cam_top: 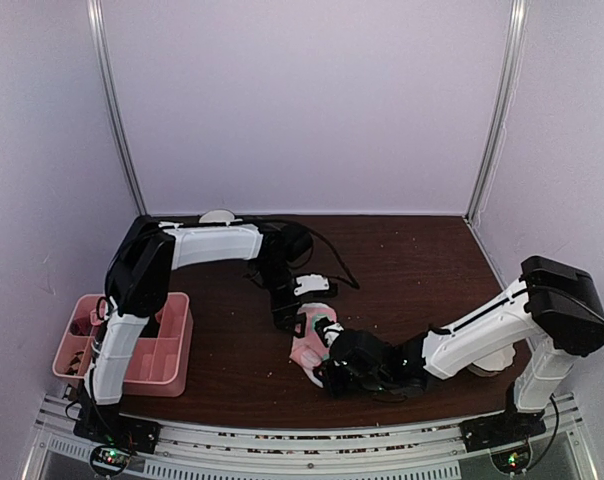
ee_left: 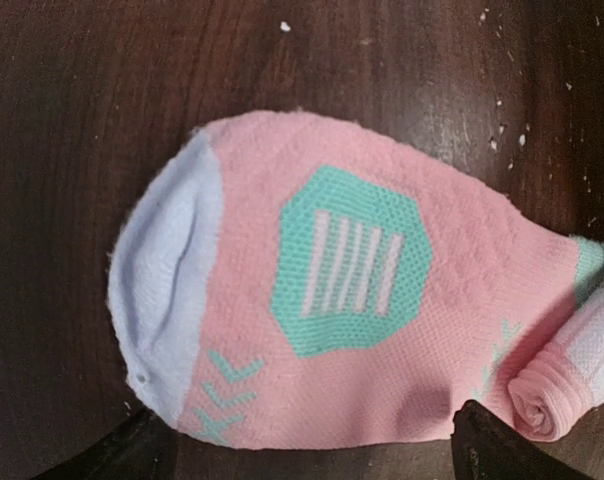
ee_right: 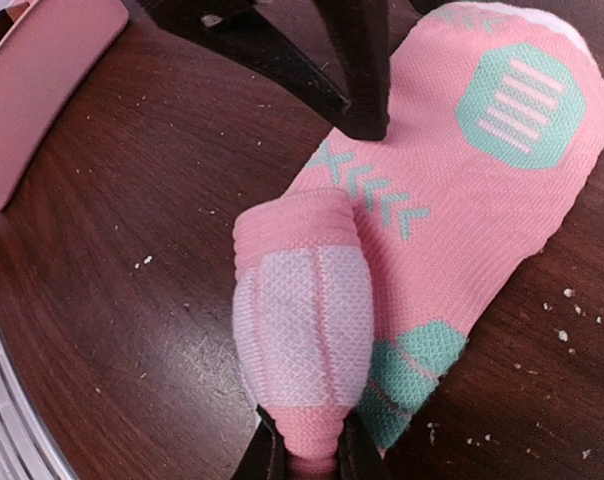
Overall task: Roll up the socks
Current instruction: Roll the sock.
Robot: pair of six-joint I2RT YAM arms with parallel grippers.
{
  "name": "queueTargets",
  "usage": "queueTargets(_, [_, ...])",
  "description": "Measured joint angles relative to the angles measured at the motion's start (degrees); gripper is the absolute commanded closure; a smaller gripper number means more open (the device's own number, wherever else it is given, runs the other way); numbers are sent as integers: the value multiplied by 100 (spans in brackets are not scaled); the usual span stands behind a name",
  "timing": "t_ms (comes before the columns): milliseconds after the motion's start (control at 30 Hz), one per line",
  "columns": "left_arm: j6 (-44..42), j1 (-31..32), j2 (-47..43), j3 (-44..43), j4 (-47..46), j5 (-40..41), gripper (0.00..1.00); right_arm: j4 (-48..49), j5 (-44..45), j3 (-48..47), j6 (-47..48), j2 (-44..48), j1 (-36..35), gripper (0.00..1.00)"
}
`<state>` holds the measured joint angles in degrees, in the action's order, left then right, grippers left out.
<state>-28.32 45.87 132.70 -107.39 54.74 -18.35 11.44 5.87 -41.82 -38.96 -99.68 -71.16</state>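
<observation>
A pink sock (ee_left: 452, 260) with a mint-green hexagon patch and a pale toe lies flat on the dark wooden table (ee_left: 72, 120). Its cuff end is wound into a short roll (ee_right: 300, 320), also seen in the left wrist view (ee_left: 552, 390). My right gripper (ee_right: 304, 455) is shut on the near end of that roll. My left gripper (ee_left: 312, 455) stands wide open over the sock's flat part, both of its fingers (ee_left: 487, 445) at the same long edge of the sock. From above, the sock (cam_top: 304, 350) lies between the left gripper (cam_top: 300, 318) and the right gripper (cam_top: 322, 370).
A pink divided tray (cam_top: 177, 345) stands at the table's left, near the left arm's base; its corner shows in the right wrist view (ee_right: 42, 90). The left gripper's dark fingers (ee_right: 357, 70) reach down onto the sock. Small crumbs dot the wood.
</observation>
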Motion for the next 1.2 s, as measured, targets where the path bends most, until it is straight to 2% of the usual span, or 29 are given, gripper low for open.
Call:
queueTargets(267, [-39, 83, 175, -273, 48, -63, 2, -772, 608, -306, 863, 55, -297, 100])
queueTargets(767, [-208, 144, 529, -868, 369, -223, 2, -1816, 844, -964, 2658, -42, -520, 100])
queueTargets(967, [-254, 175, 579, -946, 387, -234, 2, -2446, 1539, -1381, 3195, -59, -861, 100])
queueTargets(1200, [-308, 227, 616, -992, 391, -247, 2, -2651, 2387, -1705, 3724, -125, -1075, 100])
